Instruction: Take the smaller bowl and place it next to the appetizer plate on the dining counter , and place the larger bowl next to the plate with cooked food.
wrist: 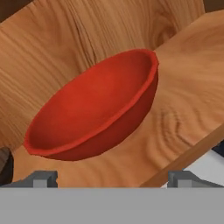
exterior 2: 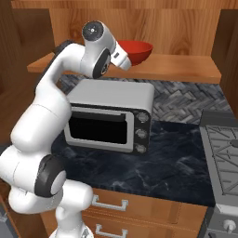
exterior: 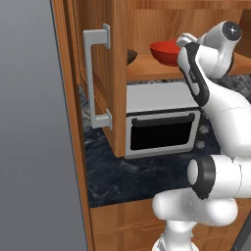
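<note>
Wooden cabinetry frames the left base view, with an open cabinet door (exterior: 100, 73) and its grey handle (exterior: 95, 78) at centre left, a toaster oven (exterior: 162, 120) on the black marbled countertop (exterior: 127, 171) below, and the larger bowl (exterior: 165, 51) on the shelf (exterior: 152, 68) at upper centre, just left of the robot's wrist; a dark sliver at the door's edge may be the smaller bowl (exterior: 132, 56). From the right base view, the red bowl (exterior 2: 137, 50) sits at top centre on the shelf (exterior 2: 186, 67), the hand just beside it, and a stove (exterior 2: 223, 148) fills the right edge. Seen from the hand view, the bowl (wrist: 94, 109) lies at centre, tilted across the frame, with the gripper (wrist: 111, 179) spread wide and grasping nothing at the bottom edge.
</note>
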Controlling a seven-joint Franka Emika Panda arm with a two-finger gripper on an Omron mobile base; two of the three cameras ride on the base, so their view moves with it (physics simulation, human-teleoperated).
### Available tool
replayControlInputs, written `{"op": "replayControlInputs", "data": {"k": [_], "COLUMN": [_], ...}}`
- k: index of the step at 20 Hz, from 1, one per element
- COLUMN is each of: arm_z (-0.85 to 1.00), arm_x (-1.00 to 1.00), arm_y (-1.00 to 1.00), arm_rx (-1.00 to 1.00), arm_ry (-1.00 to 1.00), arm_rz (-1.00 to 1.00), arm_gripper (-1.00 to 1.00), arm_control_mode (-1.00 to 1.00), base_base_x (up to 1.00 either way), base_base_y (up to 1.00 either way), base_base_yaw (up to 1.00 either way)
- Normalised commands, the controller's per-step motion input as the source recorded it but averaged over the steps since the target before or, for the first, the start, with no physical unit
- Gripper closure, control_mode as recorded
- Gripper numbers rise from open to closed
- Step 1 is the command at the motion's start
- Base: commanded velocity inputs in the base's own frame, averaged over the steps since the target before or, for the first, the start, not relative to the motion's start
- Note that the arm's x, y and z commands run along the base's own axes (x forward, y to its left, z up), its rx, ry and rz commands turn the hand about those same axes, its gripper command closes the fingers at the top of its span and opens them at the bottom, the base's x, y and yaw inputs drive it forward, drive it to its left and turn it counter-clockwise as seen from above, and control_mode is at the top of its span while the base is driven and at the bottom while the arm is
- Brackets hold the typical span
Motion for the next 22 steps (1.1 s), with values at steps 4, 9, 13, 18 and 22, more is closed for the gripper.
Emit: {"op": "replayControlInputs", "data": {"k": [4,9,13,18,22], "arm_z": [0.0,-0.06,-0.2,-0.27,-0.16], "arm_x": [0.4,0.42,0.5,0.5,0.49], "arm_y": [-0.3,-0.1,0.0,0.0,0.0], "arm_rx": [0.02,0.0,0.0,0.0,0.0], "arm_ry": [0.0,0.02,0.12,0.17,0.14], "arm_rz": [0.0,0.0,0.0,0.0,-0.01], "arm_gripper": [-1.0,-1.0,-1.0,-1.0,-1.0], "arm_control_mode": [-1.0,-1.0,-1.0,-1.0,-1.0], "base_base_x": [0.0,0.0,0.0,0.0,0.0], "base_base_y": [0.0,0.0,0.0,0.0,0.0], "base_base_yaw": [0.0,0.0,0.0,0.0,0.0]}}
